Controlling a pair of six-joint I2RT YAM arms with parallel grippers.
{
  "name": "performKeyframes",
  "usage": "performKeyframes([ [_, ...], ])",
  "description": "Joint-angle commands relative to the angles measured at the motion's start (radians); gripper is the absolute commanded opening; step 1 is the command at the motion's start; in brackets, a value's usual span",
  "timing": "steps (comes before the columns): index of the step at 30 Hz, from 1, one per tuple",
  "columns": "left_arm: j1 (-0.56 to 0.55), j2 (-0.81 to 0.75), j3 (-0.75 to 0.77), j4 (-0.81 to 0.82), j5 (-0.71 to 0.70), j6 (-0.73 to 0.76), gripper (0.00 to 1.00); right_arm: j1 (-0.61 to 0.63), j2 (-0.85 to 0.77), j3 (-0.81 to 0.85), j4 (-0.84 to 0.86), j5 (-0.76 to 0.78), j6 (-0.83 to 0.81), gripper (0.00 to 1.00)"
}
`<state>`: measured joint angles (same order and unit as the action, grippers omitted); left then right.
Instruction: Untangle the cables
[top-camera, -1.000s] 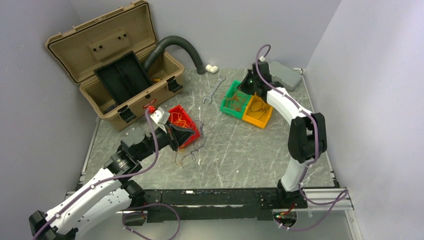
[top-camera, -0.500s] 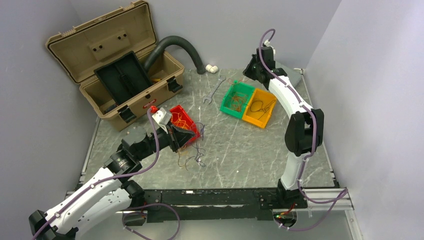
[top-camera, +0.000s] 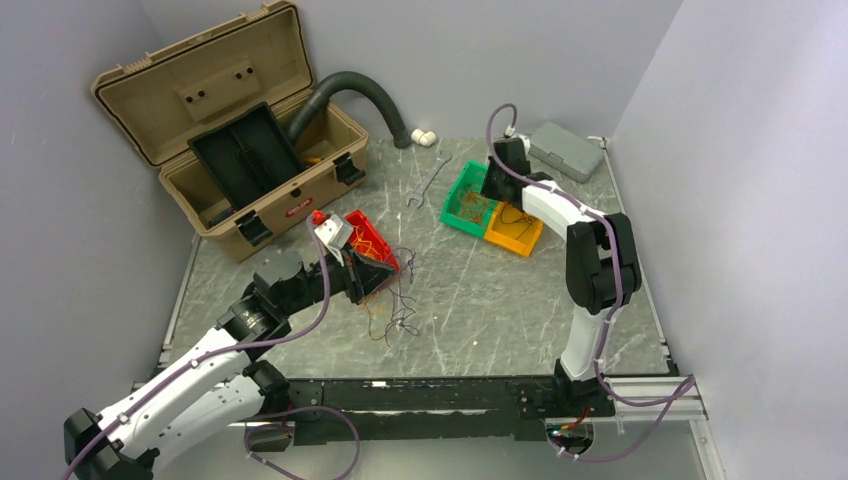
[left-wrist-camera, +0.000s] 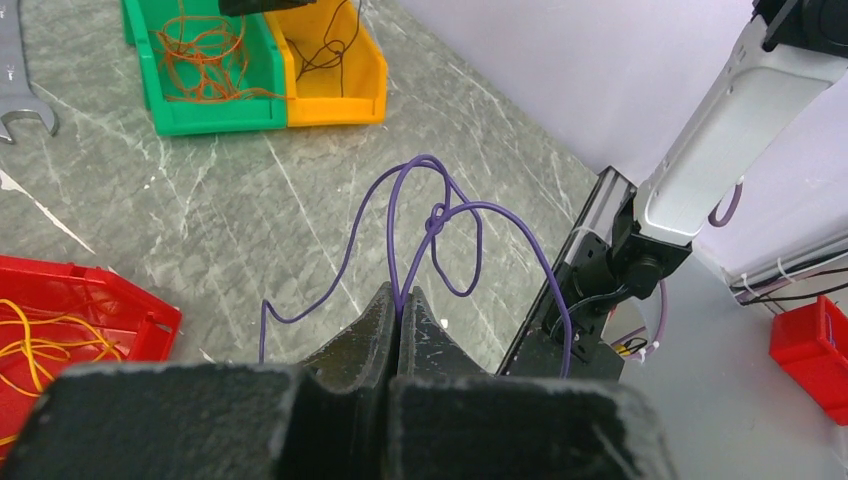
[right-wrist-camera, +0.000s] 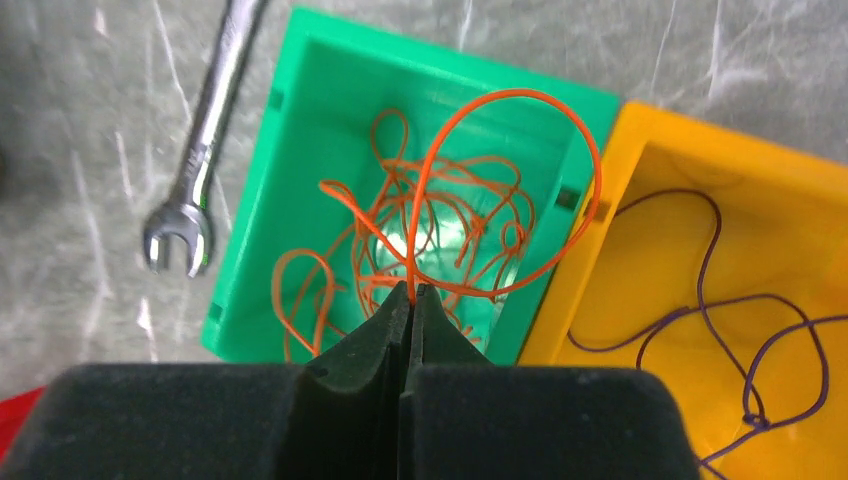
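toolbox open | wrench flat, near green bin | grey case at back

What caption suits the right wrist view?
Right hand shut on an orange cable, its loop over the green bin, yellow bin alongside, wrench at left.

Purple cable between clamped left gripper
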<state>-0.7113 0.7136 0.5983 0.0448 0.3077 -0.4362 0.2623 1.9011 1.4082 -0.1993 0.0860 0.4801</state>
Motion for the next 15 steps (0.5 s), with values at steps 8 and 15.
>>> performKeyframes([
  [8, -0.006, 0.04, 0.005, 0.041, 0.027, 0.003, 0.0, 0.105, 0.128, 0.107, -0.049, 0.129, -0.134, 0.0],
  [15, -0.006, 0.031, -0.002, -0.001, 0.015, 0.017, 0.0, 0.073, 0.224, 0.15, -0.072, -0.066, -0.034, 0.0],
])
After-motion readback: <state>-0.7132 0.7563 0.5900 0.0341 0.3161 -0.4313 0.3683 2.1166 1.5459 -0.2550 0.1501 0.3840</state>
